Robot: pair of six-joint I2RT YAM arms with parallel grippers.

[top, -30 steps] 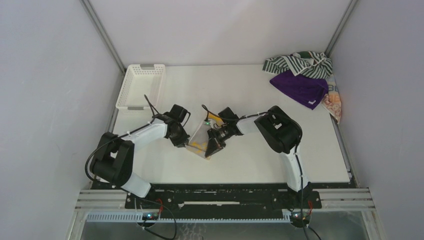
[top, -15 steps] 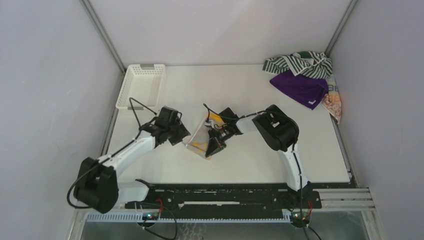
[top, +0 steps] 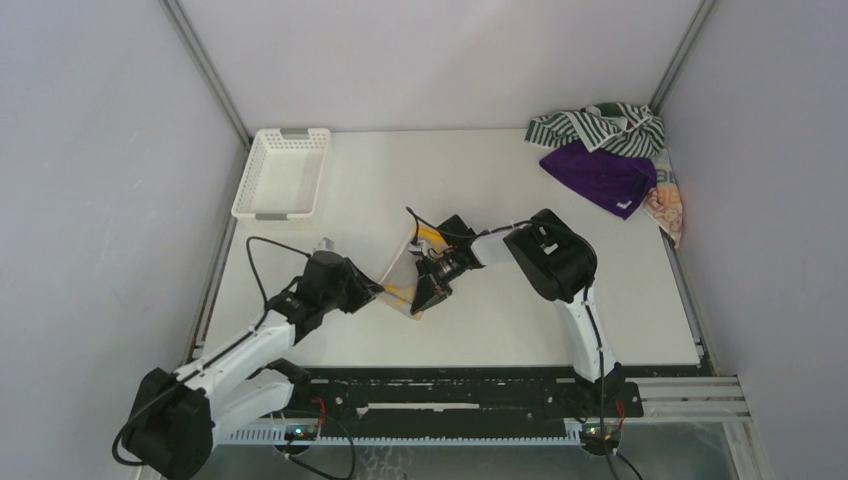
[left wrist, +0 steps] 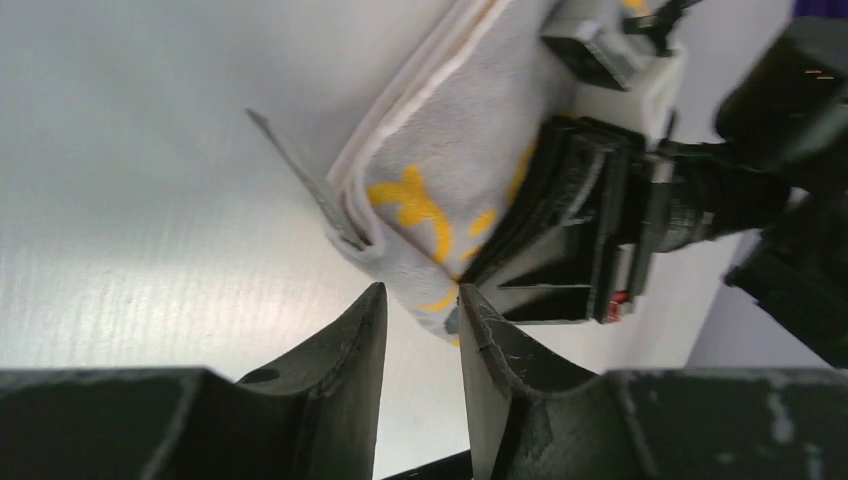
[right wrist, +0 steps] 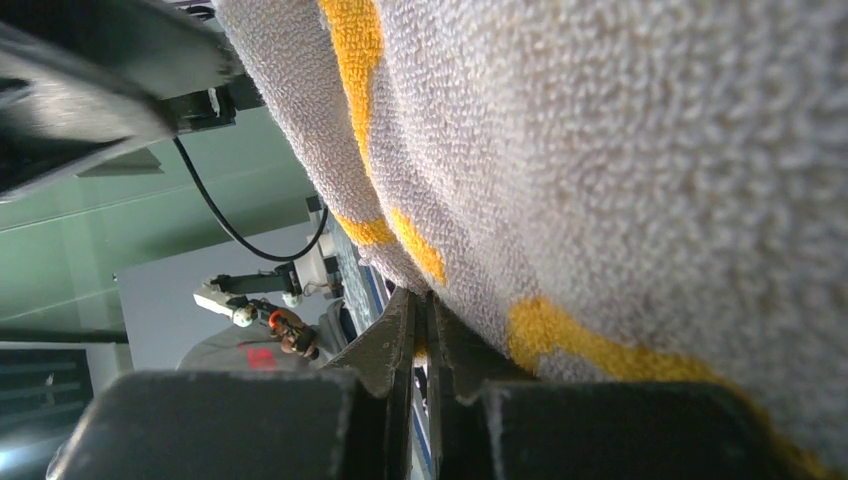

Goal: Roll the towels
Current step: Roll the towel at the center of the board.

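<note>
The yellow-and-white towel (top: 398, 277) is in the middle of the table (top: 500, 330), its long axis slanting far to near. My left wrist view shows its folded edge. My right claw (top: 425, 290) pinches it. My left claw (left wrist: 420, 305), narrowly parted and empty, hovers at its near corner.

White table (top: 480, 180) with basket (top: 283, 172) and towels (top: 598, 175)

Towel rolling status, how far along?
Done: no finished roll visible. In hand: the yellow towel, folded mid-table, is pinched by the right gripper; the left gripper sits open at its edge, not gripping. Left: finishing that roll, then the striped towel, purple towel and patterned towel, all heaped in the far right corner.
</note>
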